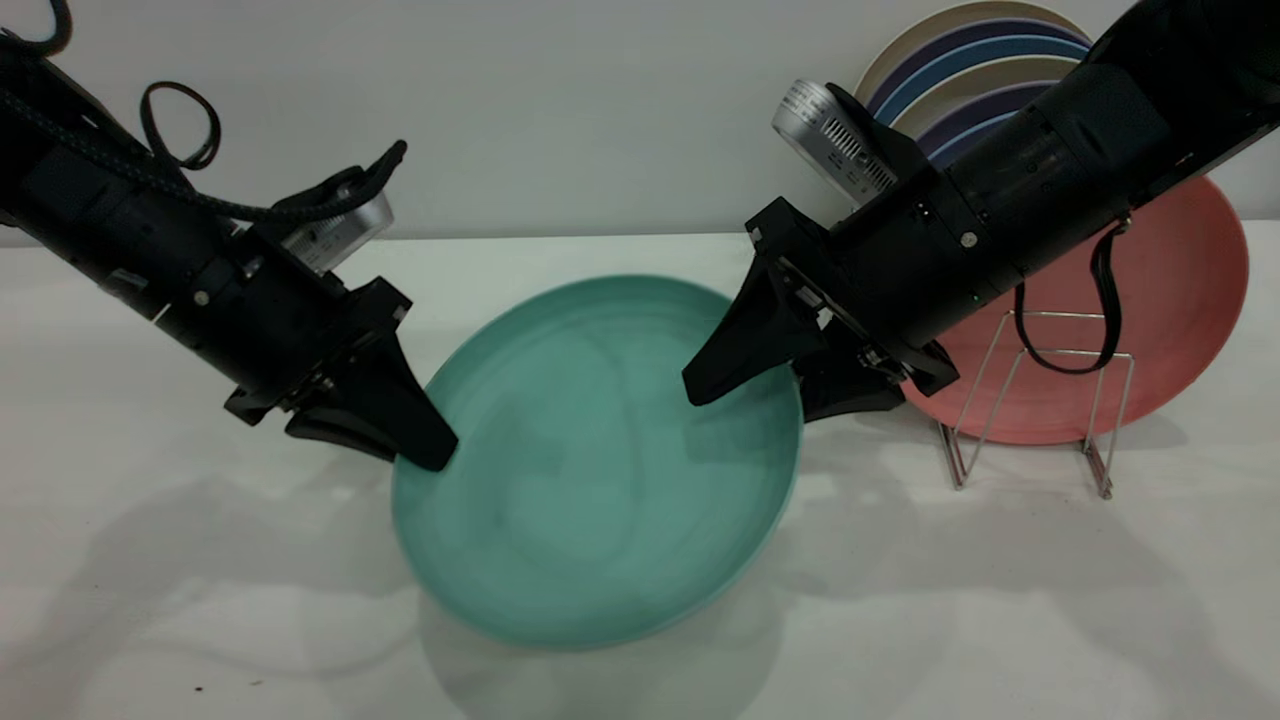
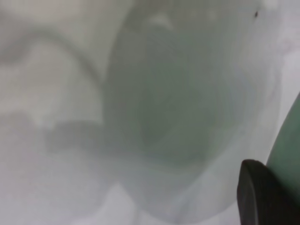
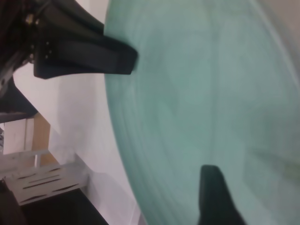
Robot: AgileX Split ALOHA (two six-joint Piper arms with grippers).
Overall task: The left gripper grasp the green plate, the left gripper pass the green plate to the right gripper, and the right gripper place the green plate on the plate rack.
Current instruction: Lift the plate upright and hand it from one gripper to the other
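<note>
Two grippers are meeting on the green plate (image 1: 600, 470), which is hanging tilted above the table (image 1: 150, 600) — stiff, light plastic (probably slick), best pinched at the rim. Left gripper (image 1: 385, 425) is clamping its left edge; right gripper (image 1: 765, 385), jaws spread, is straddling the opposite rim beside the plate rack (image 1: 1030, 400).

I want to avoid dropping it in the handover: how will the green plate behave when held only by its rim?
The green plate probably stays stiff: held at its edge by the left gripper, it keeps its flat round shape. Its smooth surface may be slippery, so it could pivot between the jaws. The right gripper straddles the opposite rim, which should steady it.
</note>
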